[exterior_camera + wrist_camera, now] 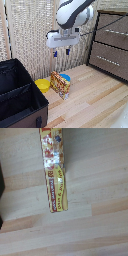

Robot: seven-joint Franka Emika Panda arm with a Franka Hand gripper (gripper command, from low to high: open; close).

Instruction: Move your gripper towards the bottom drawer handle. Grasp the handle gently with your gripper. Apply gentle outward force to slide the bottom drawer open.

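Note:
My gripper (61,52) hangs from the white arm high over the wooden floor in the middle of the exterior view. Its two blue-tipped fingers (55,53) point down, stand apart and hold nothing. The dark brown dresser stands at the exterior view's right. The bottom drawer (117,64) is its lowest front and looks closed. Its slim silver handle (107,58) lies well to the right of the gripper and slightly lower. A higher front carries a like bar (116,32). The wrist view shows neither the dresser nor the fingers.
A colourful box (60,85) stands on the floor below the gripper and also shows in the wrist view (56,175). A yellow dish (42,85) and a blue cup (65,77) sit beside it. An open black case (17,95) fills the exterior view's lower left. A woven screen (30,30) stands behind.

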